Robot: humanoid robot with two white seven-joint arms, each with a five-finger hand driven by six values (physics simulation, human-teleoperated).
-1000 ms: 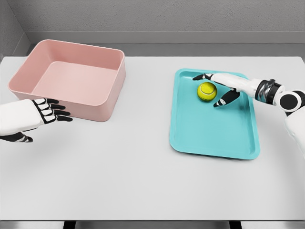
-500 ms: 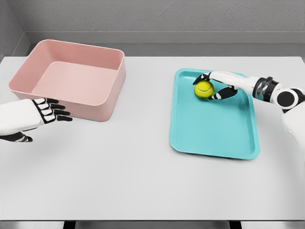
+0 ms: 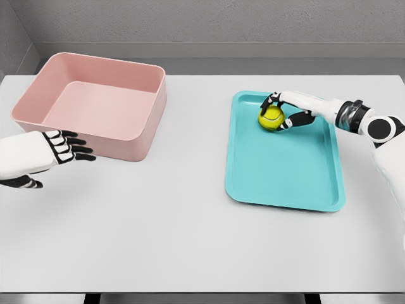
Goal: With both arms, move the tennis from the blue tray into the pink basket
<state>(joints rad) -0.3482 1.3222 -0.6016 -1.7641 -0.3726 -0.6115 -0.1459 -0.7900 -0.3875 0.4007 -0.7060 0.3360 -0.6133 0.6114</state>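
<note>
- i have the right robot hand (image 3: 283, 113) on the tennis ball (image 3: 271, 118), fingers curled over its top and far side, thumb coming round the near side; i read that as a closed grasp on the ball, though i can't confirm how firm it is.
- the tennis ball sits at the far end of the blue tray (image 3: 285, 171), and from here it looks to be resting on the tray floor, not lifted.
- the tray lies flat on the right half of the tabletop (image 3: 190, 228); nothing else is in it.
- the pink basket (image 3: 95, 104) stands at the far left of the tabletop, well apart from the tray, and i see nothing inside it.
- my left robot hand (image 3: 63, 149) hovers just in front of the basket's near wall, fingers extended and loosely spread, holding nothing; i can't tell whether the fingertips touch the wall.
- progress, as i judge it: only the pick is under way. the lift, the carry across the tabletop, any handover to the left robot hand, and the drop into the basket are all left to do.
- since the task asks for both arms, i expect the ball has to meet the left robot hand somewhere between tray and basket.
</note>
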